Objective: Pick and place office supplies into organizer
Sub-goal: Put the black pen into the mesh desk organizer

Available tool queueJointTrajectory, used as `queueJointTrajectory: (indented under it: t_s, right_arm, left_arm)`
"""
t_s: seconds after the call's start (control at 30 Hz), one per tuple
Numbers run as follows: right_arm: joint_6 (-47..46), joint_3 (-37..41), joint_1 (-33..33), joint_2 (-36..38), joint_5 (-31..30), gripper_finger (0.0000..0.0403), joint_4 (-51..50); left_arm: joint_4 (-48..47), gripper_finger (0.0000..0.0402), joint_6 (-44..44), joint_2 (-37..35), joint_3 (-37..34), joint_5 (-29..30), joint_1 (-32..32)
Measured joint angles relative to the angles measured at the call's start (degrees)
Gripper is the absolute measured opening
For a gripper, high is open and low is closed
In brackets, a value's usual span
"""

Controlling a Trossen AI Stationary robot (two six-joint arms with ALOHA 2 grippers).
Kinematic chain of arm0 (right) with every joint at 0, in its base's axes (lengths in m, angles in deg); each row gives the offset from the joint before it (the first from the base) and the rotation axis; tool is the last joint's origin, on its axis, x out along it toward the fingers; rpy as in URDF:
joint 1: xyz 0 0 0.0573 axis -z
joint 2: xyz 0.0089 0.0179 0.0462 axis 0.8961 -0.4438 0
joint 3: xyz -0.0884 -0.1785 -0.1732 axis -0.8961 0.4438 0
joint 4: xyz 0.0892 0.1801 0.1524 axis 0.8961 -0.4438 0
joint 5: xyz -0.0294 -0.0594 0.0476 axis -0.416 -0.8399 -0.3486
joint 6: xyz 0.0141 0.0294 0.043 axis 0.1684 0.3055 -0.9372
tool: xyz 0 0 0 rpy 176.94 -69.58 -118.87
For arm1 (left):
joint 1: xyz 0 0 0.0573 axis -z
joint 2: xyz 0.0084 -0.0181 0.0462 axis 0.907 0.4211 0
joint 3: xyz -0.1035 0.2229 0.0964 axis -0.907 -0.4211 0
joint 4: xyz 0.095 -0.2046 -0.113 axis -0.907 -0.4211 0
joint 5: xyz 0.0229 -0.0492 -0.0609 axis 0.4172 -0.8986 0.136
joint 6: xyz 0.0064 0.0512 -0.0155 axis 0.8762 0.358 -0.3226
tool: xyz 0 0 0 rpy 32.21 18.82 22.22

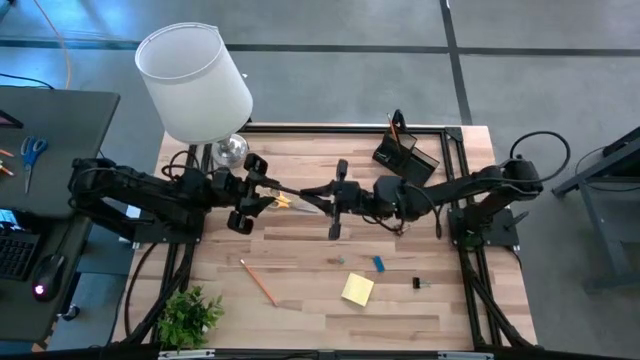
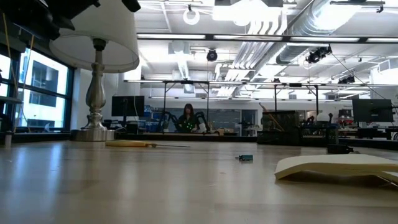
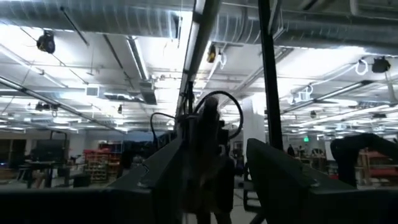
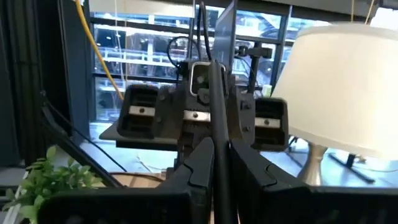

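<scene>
Scissors point(image 1: 285, 200) with yellow handles lie on the tabletop point(image 1: 300, 290), beneath the arms: the right claw point(image 1: 322, 190) is closed on a long thin black thing, the left claw point(image 1: 252, 200) part open at its end. The organizer point(image 1: 405, 155) at the far edge holds a pen or two. I judge most work remains: pencil point(image 1: 258, 281), sticky pad point(image 1: 357, 289), eraser point(image 1: 379, 264) and clip point(image 1: 417, 283) lie loose.

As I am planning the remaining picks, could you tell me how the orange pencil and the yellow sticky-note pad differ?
The orange pencil is long and thin; the yellow sticky-note pad is a flat square block. The pencil lies on the left arm's side, near the plant; the pad lies further right, by the small blue piece. Both lie loose on the wooden table, outside the black organizer.
</scene>
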Motion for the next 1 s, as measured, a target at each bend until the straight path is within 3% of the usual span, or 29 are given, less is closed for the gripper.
queueJointTrajectory:
  t_s: [0.43,0.8,1.0]
  right_arm:
    - [-1.53,0.02,2.95,-3.47,3.06,0.0023,2.98]
    - [-2.02,0.0,3.88,-5.74,3.24,0.0024,3.3]
    - [-3.28,-0.04,4.94,-8.31,3.98,0.0029,3.11]
  left_arm:
    - [-6.76,0.0156,0.03,0.0,0.0,1.03,-0.09]
    - [-7.64,0.0014,1.75,-0.02,-0.06,1.55,-0.2]
    - [-10.27,0.0038,2.91,0.04,-0.06,3.81,-0.19]
